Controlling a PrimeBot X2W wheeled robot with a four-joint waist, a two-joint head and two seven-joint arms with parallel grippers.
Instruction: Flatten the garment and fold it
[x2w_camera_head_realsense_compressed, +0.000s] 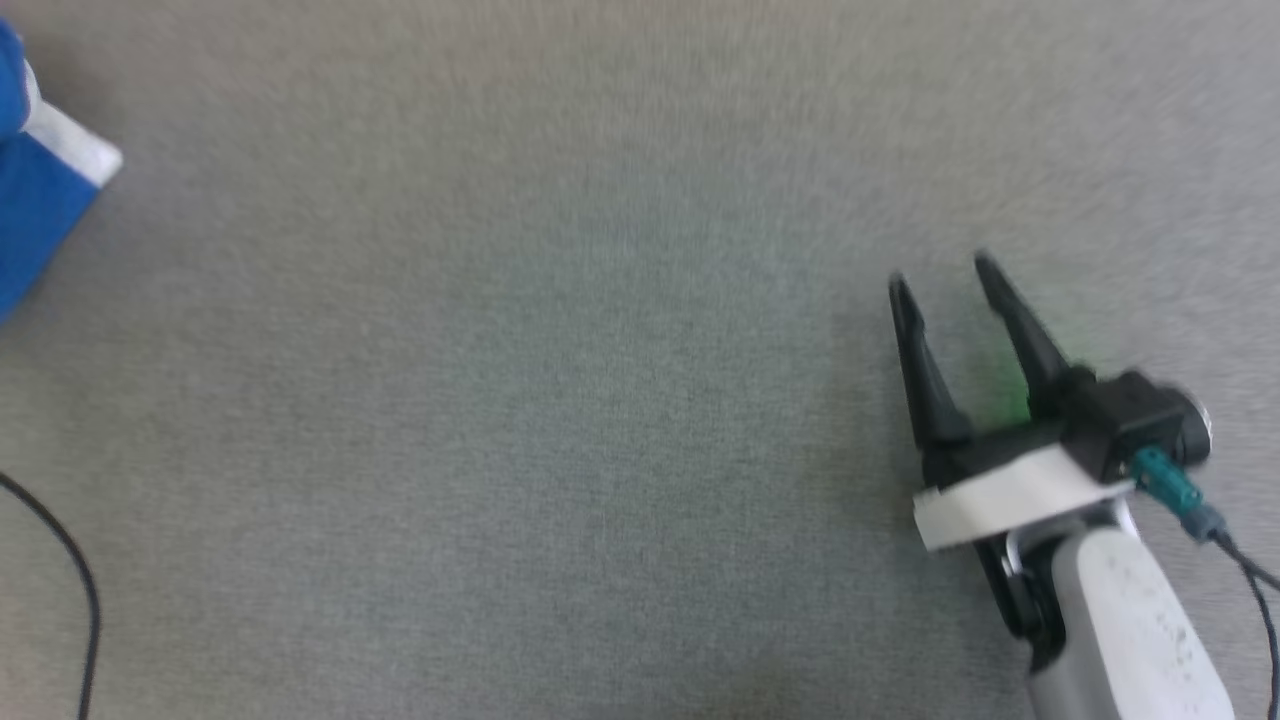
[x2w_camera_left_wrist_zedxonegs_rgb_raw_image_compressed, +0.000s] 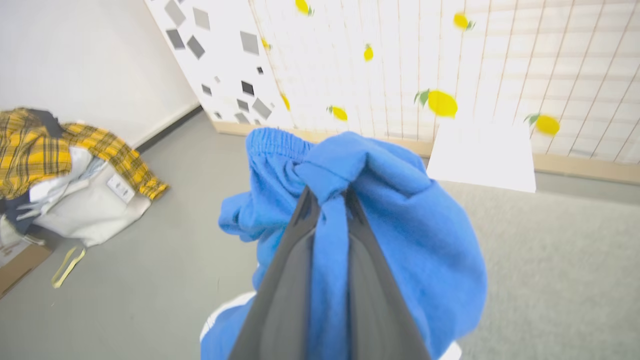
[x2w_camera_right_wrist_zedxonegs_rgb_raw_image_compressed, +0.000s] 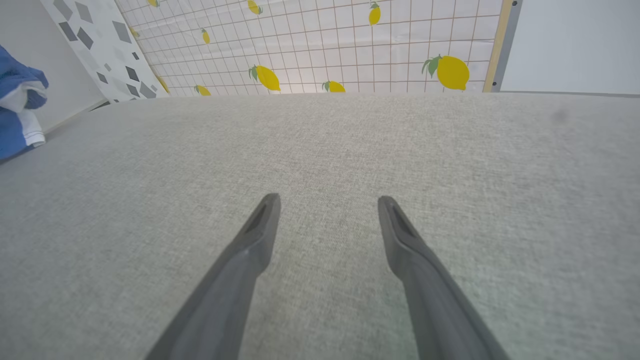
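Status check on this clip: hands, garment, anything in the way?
Left hand shut on the blue garment, bunched, not yet flattened. Right hand open over the grey surface, holding nothing. Clothes pile off to the side.

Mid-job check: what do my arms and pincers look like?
The right pincer has two long, tapered dark-grey fingers on a black base, a white band, a teal connector with a black cable, and a pale speckled forearm. The left pincer shows the same dark fingers.

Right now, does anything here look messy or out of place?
The garment is bunched up, pinched in the left gripper instead of lying flat. A heap of clothes, yellow plaid on top, lies dumped on the floor by the wall.
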